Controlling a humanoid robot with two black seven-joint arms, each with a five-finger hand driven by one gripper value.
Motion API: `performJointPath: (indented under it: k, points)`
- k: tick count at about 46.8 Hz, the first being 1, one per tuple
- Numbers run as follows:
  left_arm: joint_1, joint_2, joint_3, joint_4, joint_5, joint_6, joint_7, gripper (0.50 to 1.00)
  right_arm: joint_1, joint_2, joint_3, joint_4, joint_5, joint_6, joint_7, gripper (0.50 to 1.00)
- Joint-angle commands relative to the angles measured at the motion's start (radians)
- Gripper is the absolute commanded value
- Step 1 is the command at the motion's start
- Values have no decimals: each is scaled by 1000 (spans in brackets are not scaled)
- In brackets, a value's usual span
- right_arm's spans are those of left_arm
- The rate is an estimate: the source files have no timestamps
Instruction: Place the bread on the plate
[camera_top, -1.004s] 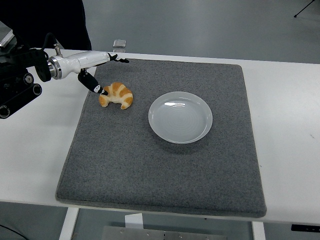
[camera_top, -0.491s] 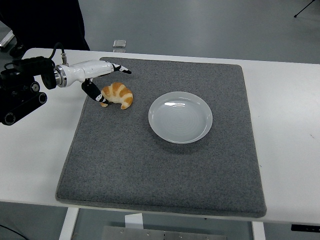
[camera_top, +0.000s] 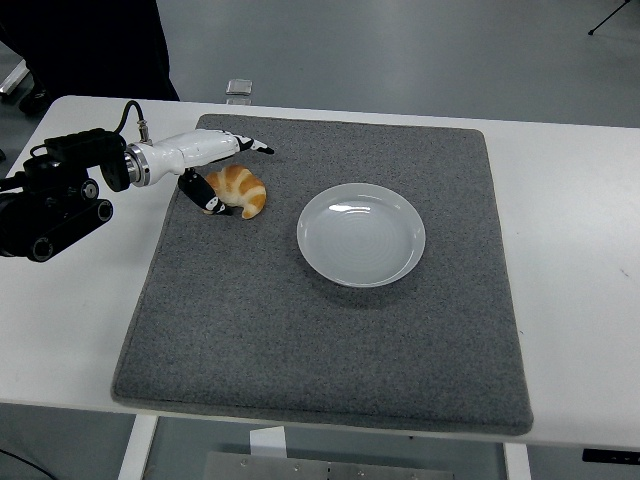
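Observation:
A golden croissant (camera_top: 240, 189) lies on the grey mat (camera_top: 330, 330), left of an empty white plate (camera_top: 361, 234). My left hand (camera_top: 232, 174), white with black fingertips, reaches in from the left and straddles the croissant. Its upper fingers (camera_top: 250, 146) stretch out above the bread's far side, and its thumb (camera_top: 205, 197) presses at the bread's near left end. The fingers are spread around the bread rather than closed on it. The right arm does not show.
The left arm's black forearm (camera_top: 55, 200) lies over the white table (camera_top: 580, 250) at the left edge. A small grey object (camera_top: 238, 88) sits at the table's far edge. A dark-clothed person (camera_top: 90, 45) stands at the top left.
My left hand has moved right and forward, reaching further over the croissant. The croissant has not moved.

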Motion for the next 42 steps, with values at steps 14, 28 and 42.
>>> performJointPath:
  k: [14, 28, 42]
  points:
    - [11, -16, 20, 9, 0, -2, 1, 999, 0, 0, 0, 0, 0, 0, 0, 952]
    - [11, -17, 21, 17, 0, -2, 1, 994, 0, 0, 0, 0, 0, 0, 0, 952]
    - [11, -16, 23, 4, 5, -5, -1, 737, 0, 0, 0, 0, 0, 0, 0, 952]
